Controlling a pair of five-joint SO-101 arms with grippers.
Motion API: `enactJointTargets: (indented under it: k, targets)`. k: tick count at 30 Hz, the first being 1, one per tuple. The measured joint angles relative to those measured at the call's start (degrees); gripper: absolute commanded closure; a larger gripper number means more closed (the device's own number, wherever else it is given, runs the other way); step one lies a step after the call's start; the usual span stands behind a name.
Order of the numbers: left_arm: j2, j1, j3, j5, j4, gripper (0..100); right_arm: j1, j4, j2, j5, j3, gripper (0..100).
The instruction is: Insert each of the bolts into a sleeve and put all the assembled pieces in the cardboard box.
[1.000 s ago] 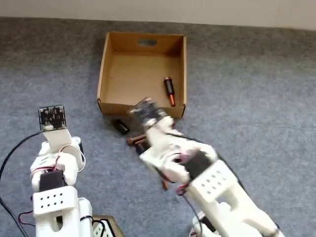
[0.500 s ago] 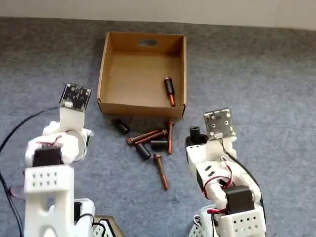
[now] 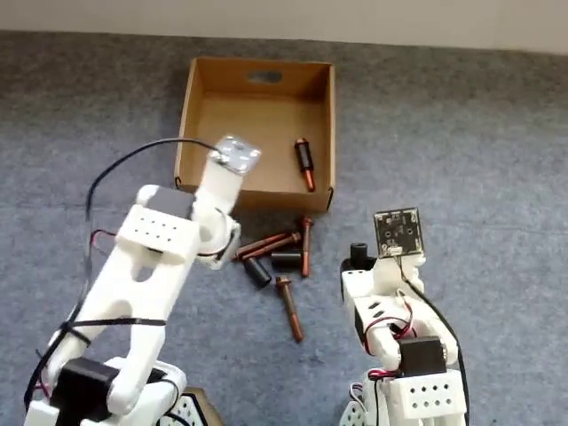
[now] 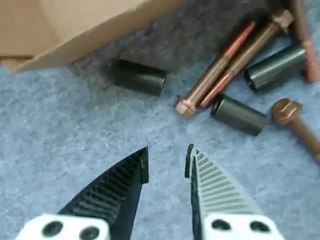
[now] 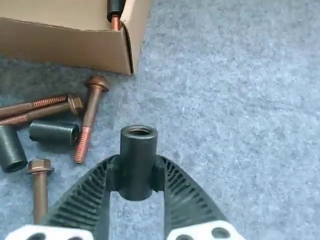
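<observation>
While between the right jaws — short, dark, hollow sleeve (image 5: 137, 150)

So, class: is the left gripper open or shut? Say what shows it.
Open: the left gripper has bare carpet between its fingertips, nothing held.

The cardboard box (image 3: 187, 124) holds one assembled piece (image 3: 304, 165); loose copper bolts (image 3: 289, 310) and black sleeves (image 3: 257, 272) lie beside it.

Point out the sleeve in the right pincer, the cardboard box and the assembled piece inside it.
sleeve (image 5: 138, 160), right wrist view, middle of its body
cardboard box (image 3: 284, 197), high view, front wall
assembled piece (image 3: 303, 156), high view, its black end
</observation>
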Motion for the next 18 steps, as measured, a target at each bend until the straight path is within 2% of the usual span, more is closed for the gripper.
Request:
enactJointTargets:
  k: [5, 10, 18]
  targets:
    - [6.0, 1.4, 0.0, 1.3, -7.5, 85, 0.0, -0.2, 0.0, -0.4, 0.6, 99.3]
    - [12.8, 4.6, 0.0, 1.8, -10.5, 85, -0.1, -0.2, 0.0, -0.4, 0.6, 99.3]
    - [16.2, 5.4, -0.7, 10.0, -13.5, 86, -0.1, -0.2, 0.0, -0.4, 0.6, 99.3]
